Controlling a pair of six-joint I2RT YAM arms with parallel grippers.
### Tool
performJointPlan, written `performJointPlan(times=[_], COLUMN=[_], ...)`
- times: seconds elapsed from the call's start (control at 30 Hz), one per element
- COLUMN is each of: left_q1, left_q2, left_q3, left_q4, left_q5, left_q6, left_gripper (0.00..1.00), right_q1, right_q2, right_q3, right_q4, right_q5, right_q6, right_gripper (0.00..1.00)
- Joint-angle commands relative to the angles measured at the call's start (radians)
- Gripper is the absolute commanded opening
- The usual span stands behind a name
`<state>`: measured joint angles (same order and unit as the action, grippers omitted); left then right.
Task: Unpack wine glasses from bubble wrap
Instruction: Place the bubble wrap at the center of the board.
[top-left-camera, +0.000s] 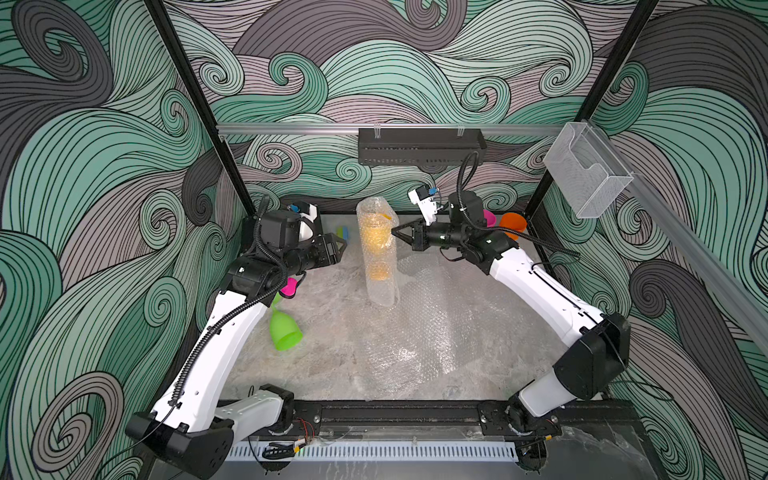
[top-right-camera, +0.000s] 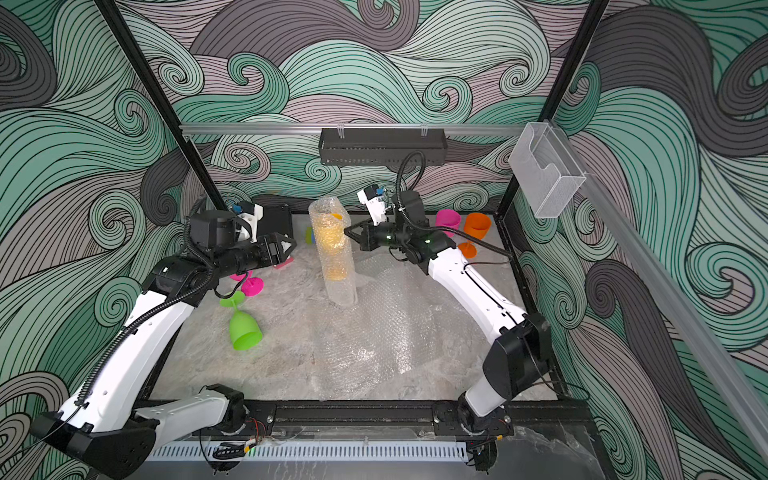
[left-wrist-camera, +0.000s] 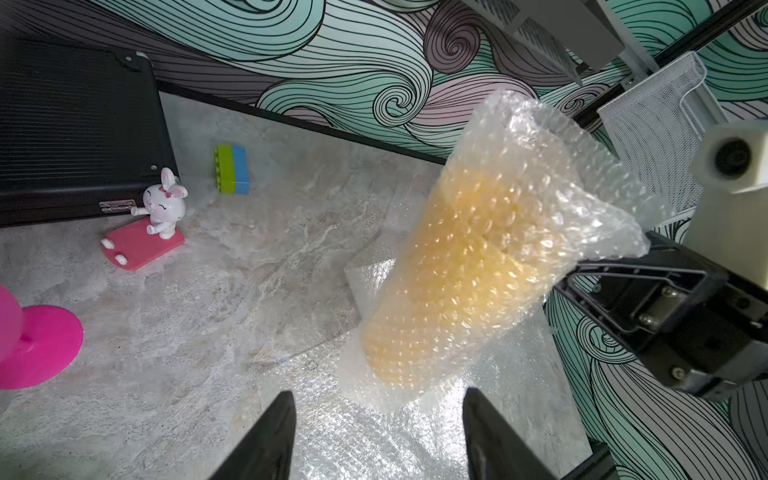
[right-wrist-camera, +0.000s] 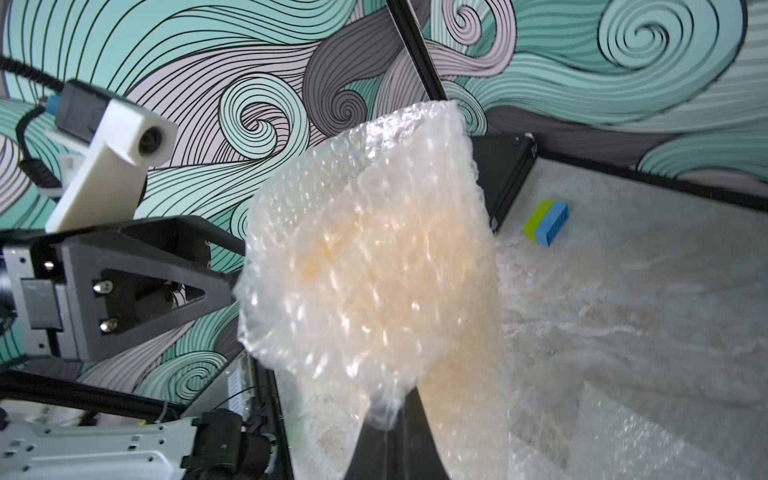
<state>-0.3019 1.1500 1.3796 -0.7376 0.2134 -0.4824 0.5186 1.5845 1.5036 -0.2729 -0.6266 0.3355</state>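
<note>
sleeve axis: we see the bubble wrap sleeve (top-left-camera: 376, 253) standing steeply at mid-counter, a little tilted, with its long axis running from the counter upward and its open end on top.
inside: a yellow goblet (top-left-camera: 377, 237), blurred by the bubbles; we cannot tell which end is up.
texture: clear, shiny and dimpled; a flat sheet (top-left-camera: 415, 332) of the same wrap lies on the marbled counter (top-left-camera: 332, 374).
right gripper (top-left-camera: 394, 233): forearm reaching level, pinched together on the sleeve's upper edge.
left gripper (top-left-camera: 344, 248): level, jaws apart, just beside the sleeve and clear of it.
lime goblet (top-left-camera: 284, 330): on its side, mouth toward the front.
</note>
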Motion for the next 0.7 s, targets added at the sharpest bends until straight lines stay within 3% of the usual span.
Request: performJointPlan(times=[0.0,0.4,0.67], left_q1=[0.007,-0.002,-0.029], left_q2=[-0.010,0.015,0.083], left_q3=[-0.022,-0.240,-0.343], left_q4=[0.047,0.145,0.150], left_q5=[0.048,0.145,0.170], left_q6=[-0.016,-0.102,-0.137], left_gripper=[0.62,0.62,0.62], right_q1=[0.000,0.037,0.041], right_q2=[0.019,0.208,0.290], right_q3=[-0.007,-0.148,-0.157], right_q4=[-0.157,-0.045,-0.052], right_q5=[-0.063,-0.179,-0.089], right_q6=[0.135,0.292,0.254], right_gripper=[0.00,0.00,0.00])
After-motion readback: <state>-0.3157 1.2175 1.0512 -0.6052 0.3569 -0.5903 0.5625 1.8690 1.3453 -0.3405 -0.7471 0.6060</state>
